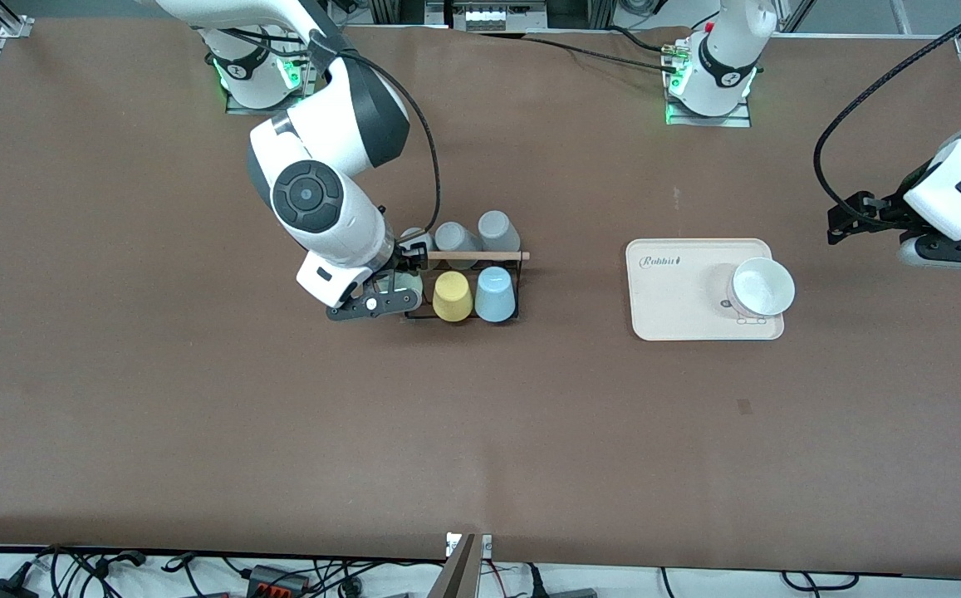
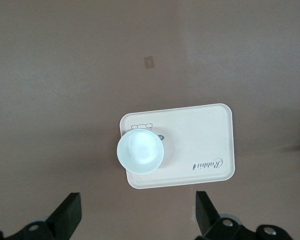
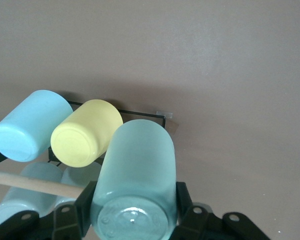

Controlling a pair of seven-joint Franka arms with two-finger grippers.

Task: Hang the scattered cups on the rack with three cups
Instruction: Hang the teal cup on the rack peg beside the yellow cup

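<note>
My right gripper (image 1: 389,297) is shut on the pale sage green cup (image 3: 137,170), its fingers (image 3: 70,212) pressed on both sides near the base. It holds the cup bottom-up at the black wire rack (image 1: 522,286), at the end toward the right arm, beside the yellow cup (image 1: 453,296). The light blue cup (image 1: 494,294) sits upturned on the rack beside the yellow one; both show in the right wrist view (image 3: 30,125). The wooden rod (image 1: 476,256) crosses the rack's top. I cannot tell whether a peg is inside the green cup. My left gripper (image 2: 137,220) is open and empty, waiting over bare table.
Three grey cups (image 1: 477,234) sit upturned on the rack's row farther from the front camera. A beige tray (image 1: 671,299) lies toward the left arm's end and carries a white bowl-like cup (image 1: 762,286), mouth up.
</note>
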